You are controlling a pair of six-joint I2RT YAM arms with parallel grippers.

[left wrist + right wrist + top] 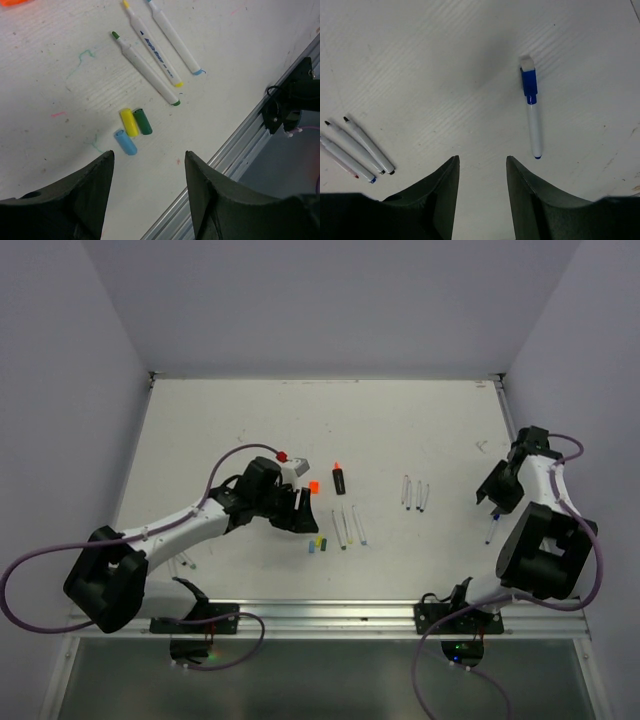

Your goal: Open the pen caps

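Caps first: three loose caps (131, 131) (blue, yellow, green) lie side by side and touching on the table (55, 90), at 11 o'clock from the left gripper (149, 157). Its jaws stand apart with nothing between them. Three uncapped pens (150, 62) lie parallel beyond the caps, toward 12 o'clock, coloured tips bare. That group looks finished.

Right gripper (482, 160): jaws apart, empty. At 1 o'clock from it a capped pen (535, 127) lies alone, its axis running roughly 12 to 6. The seated blue cap (529, 82) is at the 12 end, with a small white block on top. At 9 o'clock lie four more slim pens (357, 147), dark tips exposed.

Top view: black marker (339, 480), orange tip bare, with the orange cap (314, 486) just beside it at 9 o'clock.

Handling, as judged:
- The capped pen looks like the one piece left. It appears to be light, stiff plastic, smooth and round, so it is likely to roll or skitter if nudged sideways.
- It sits low on the table and is thinner than the fingers, so straddle it square to its axis.
- Pinch the white barrel near its middle with one gripper.
- Pinch across the blue section, below the white block, with the other.
- The cap is probably a friction fit, so pull straight along the axis without bending.
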